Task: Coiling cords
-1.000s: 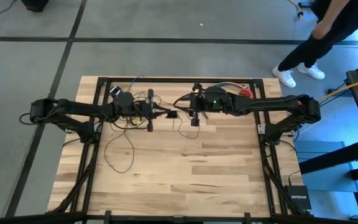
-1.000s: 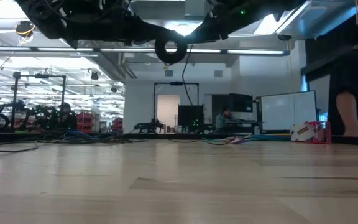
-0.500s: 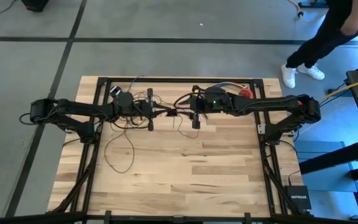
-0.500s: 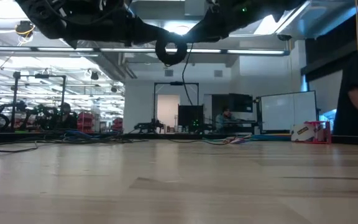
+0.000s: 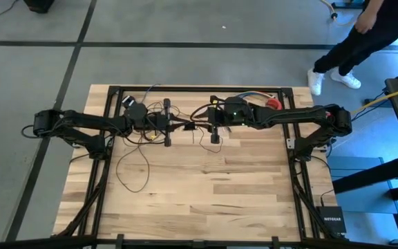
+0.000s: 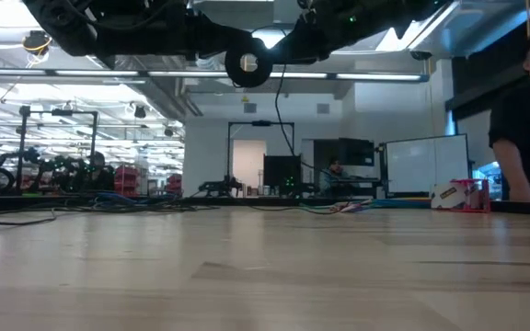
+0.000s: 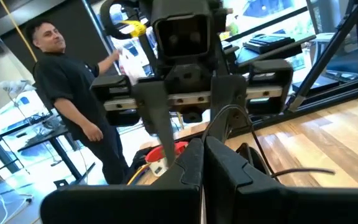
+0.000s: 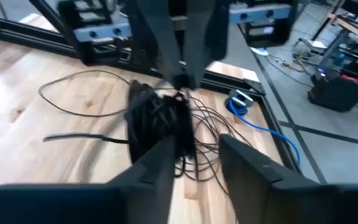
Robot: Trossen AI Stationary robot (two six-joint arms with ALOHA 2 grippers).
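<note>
1. In the low view, the bare wooden surface fills the lower half of the frame, with both dark arms crossing the top edge above it.
2. In the high view, a wide loop of the cords lies flat on the surface left of centre, below the left arm; more loops sit tangled under that arm.
3. The left tool sits upper centre of the high view, its fingers pressed together and pinching a strand of the cords, which rises in a small arch between them in the left wrist view.
4. The right tool faces it, almost touching tip to tip. Its fingers stand apart at a moderate gap; in the right wrist view a dark bundle of the cords lies just beyond them, not visibly clamped.
5. A ring-shaped coil of dark cord hangs from the tools at the top of the low view.
6. A red object lies near the surface's upper right edge.
7. A person in dark clothes and white shoes stands on the floor at upper right.
</note>
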